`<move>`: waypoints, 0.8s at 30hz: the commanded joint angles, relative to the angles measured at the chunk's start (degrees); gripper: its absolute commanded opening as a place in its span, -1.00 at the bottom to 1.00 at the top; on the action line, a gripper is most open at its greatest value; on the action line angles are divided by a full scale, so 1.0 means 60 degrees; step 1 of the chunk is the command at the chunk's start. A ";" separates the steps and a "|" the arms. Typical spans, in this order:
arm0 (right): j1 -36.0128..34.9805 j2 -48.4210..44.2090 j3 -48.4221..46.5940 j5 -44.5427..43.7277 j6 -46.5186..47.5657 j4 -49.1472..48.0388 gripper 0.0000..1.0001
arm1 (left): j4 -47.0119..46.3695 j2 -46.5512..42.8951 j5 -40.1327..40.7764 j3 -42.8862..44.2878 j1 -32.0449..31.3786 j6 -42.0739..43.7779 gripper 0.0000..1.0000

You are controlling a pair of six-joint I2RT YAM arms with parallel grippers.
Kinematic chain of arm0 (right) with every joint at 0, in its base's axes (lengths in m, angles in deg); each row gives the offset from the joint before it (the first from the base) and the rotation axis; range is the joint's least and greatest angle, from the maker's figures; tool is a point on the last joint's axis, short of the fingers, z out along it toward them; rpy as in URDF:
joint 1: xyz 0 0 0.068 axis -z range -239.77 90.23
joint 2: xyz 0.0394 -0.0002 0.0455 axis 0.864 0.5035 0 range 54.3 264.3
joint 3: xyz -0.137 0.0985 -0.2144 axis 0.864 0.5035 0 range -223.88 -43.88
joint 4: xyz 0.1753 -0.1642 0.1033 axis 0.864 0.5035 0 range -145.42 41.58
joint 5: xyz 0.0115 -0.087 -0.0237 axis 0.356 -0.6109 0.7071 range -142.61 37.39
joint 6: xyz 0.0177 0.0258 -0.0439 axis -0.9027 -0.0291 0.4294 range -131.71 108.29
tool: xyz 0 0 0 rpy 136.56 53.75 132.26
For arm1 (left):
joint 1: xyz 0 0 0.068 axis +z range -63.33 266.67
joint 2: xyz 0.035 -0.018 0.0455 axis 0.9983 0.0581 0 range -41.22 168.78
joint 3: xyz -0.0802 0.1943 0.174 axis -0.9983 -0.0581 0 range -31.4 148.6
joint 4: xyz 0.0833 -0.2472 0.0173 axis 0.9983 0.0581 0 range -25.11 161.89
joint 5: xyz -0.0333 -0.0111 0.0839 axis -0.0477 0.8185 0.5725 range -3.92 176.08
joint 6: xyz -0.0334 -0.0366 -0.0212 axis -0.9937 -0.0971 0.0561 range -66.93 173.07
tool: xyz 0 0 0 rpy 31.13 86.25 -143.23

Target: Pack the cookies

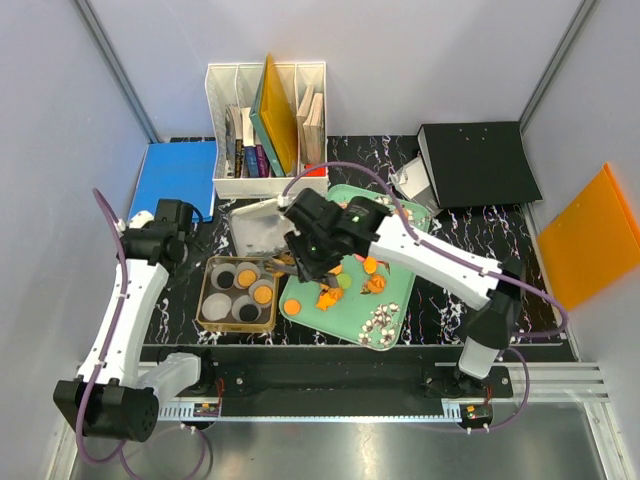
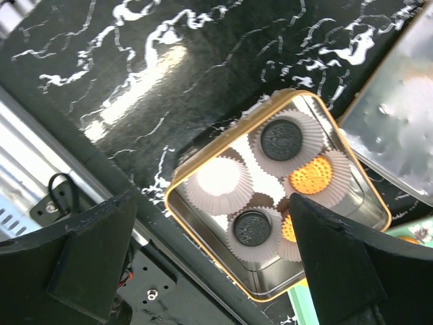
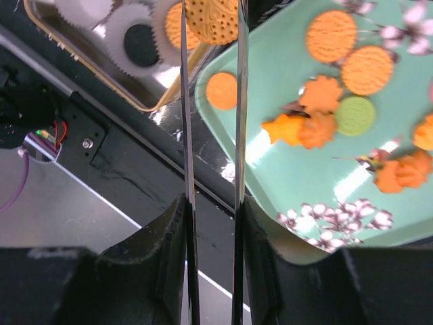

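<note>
Round orange cookies (image 3: 331, 35) and one green one (image 3: 354, 116) lie on the mint-green tray (image 1: 392, 300). My right gripper (image 3: 211, 203) is shut on metal tongs (image 3: 239, 101). The tong tips pinch an orange cookie (image 3: 211, 20) over the edge of the gold-rimmed tin (image 1: 203, 300). In the tin, pleated paper cups hold two black cookies and two orange cookies; one cup (image 2: 220, 177) is empty. My left gripper (image 2: 216, 264) hangs open to the left of the tin, holding nothing.
A white file box (image 1: 266, 130) with books stands at the back, with a blue folder (image 1: 180, 175) to its left. A black binder (image 1: 478, 160) and an orange sheet (image 1: 592, 235) are at the right. A silver metal lid (image 1: 258, 225) lies behind the tin.
</note>
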 commanded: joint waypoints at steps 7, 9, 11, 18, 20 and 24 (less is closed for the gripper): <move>-0.1119 0.1395 -0.2275 0.1176 0.0798 -0.0551 -0.47 | 0.0859 -0.0253 0.1070 0.0398 0.0239 -0.0813 0.98; -0.1251 0.1761 -0.2628 0.1439 0.0900 -0.0479 -0.47 | 0.0962 -0.0238 0.1187 0.0427 0.0268 -0.0974 0.98; -0.1397 0.2126 -0.3156 0.1470 0.1148 -0.0231 -0.47 | 0.1006 -0.0253 0.1202 0.0412 0.0298 -0.1033 0.98; -0.1486 0.2991 -0.4239 0.1938 0.1603 0.0327 -0.47 | 0.1050 -0.0267 0.1246 0.0383 0.0312 -0.1063 0.98; -0.1530 0.3285 -0.4562 0.1997 0.1662 0.0503 -0.46 | 0.1050 -0.0282 0.1261 0.0354 0.0312 -0.1048 0.98; -0.1559 0.3578 -0.4739 0.2041 0.1706 0.0533 -0.46 | 0.0963 -0.0311 0.1203 0.0237 0.0283 -0.0990 0.98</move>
